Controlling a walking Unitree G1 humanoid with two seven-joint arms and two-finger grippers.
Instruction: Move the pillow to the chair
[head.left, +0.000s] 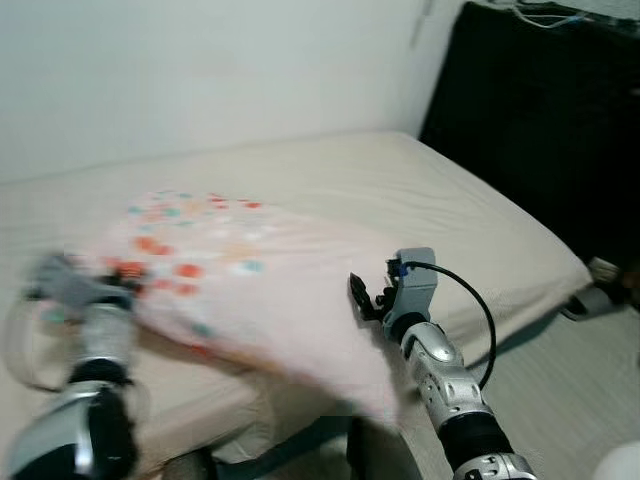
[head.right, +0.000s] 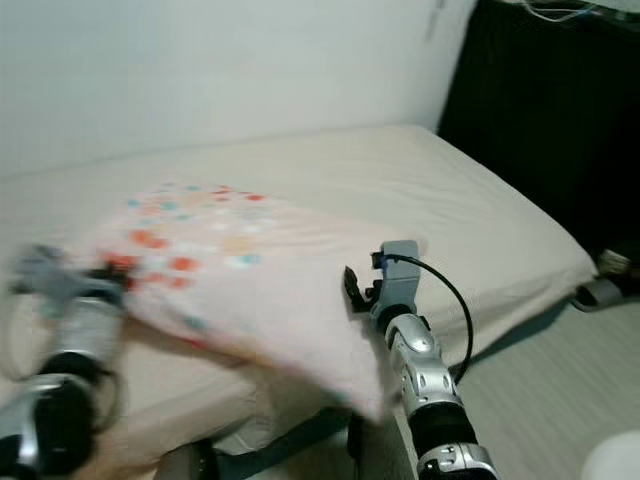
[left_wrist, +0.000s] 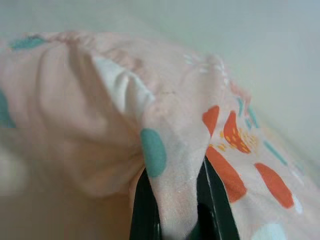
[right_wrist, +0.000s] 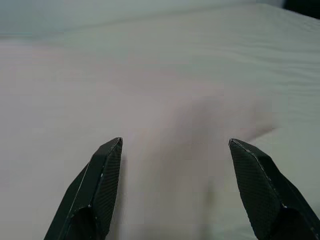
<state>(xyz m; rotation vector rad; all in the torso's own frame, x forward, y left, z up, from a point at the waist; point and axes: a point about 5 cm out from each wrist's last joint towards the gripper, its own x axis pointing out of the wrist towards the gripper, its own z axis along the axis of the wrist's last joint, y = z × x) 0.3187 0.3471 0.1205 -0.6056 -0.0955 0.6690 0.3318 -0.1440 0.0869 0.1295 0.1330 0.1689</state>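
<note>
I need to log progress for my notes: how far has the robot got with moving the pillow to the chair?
Early stage. Done: the left gripper has pinched a fold of the pale pink pillow with orange and teal spots. In hand: the pillow's near edge overhangs the beige mattress, while the right gripper is open beside it, holding nothing. Left: a second grip perhaps, the carry, and setting the pillow on a chair.

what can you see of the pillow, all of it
The pillow is soft, pale pink cloth printed with orange, red and teal spots toward one end. It still lies mostly on the beige bed, sagging and tilted, its near corner drooping past the bed edge. The left claw pinches a fold of its fabric; the right claw is open beside it.
</note>
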